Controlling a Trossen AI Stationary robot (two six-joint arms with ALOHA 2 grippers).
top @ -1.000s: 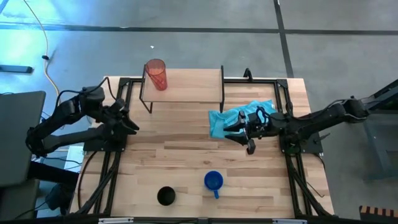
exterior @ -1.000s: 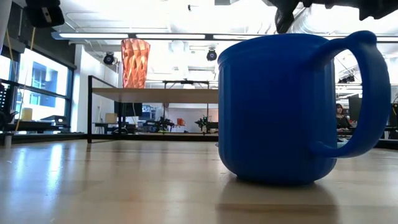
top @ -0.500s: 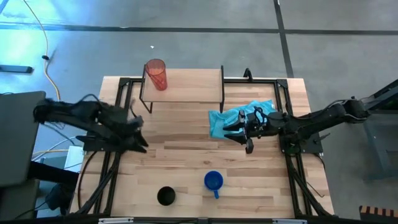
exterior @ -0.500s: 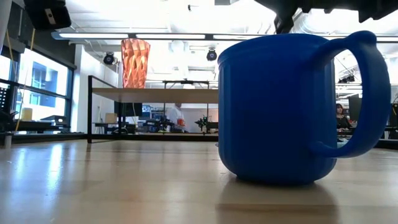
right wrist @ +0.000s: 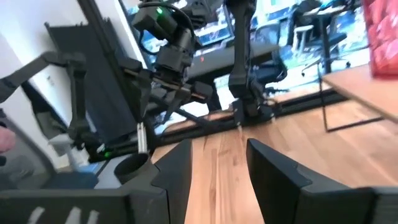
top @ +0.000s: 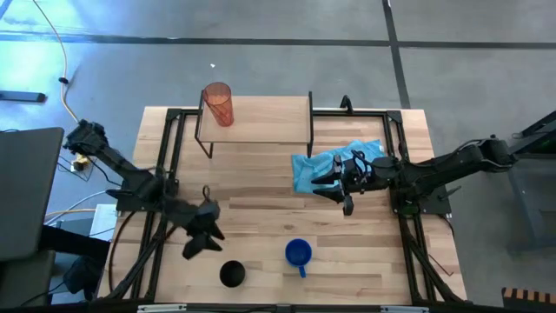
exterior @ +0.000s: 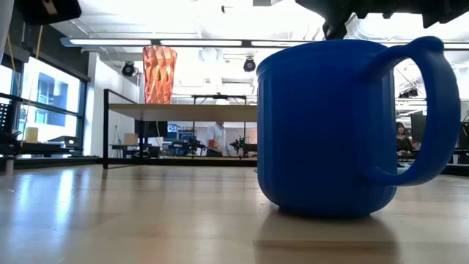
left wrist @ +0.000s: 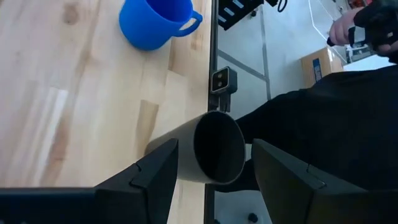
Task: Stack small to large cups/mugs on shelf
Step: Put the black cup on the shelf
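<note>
High view shows three vessels. A tall translucent orange-red tumbler (top: 218, 103) stands upright on the left end of the small light-wood shelf on thin black legs (top: 261, 118), near the worktop's (top: 261, 196) far edge. A round black cup (top: 232, 275) and a shorter blue mug with a handle (top: 298, 254) stand near each other, apart, on the butcher-block worktop close to its near edge, both mouths up. The mug's handle points toward that near edge.

There is one crumpled light-blue cloth (top: 323, 163), lying right of the shelf.

The left gripper (top: 201, 236) hangs just left of and beyond the black cup, not touching it; in the left wrist view its jaws stand wide, with the black cup (left wrist: 211, 148) between them farther off, and the mug (left wrist: 154, 22) beyond. The right gripper (top: 327, 186) sits over the near edge of the cloth, its jaws parted and holding nothing.

Bare wood lies open between the shelf and the two lower vessels, and most of the shelf board is bare.
</note>
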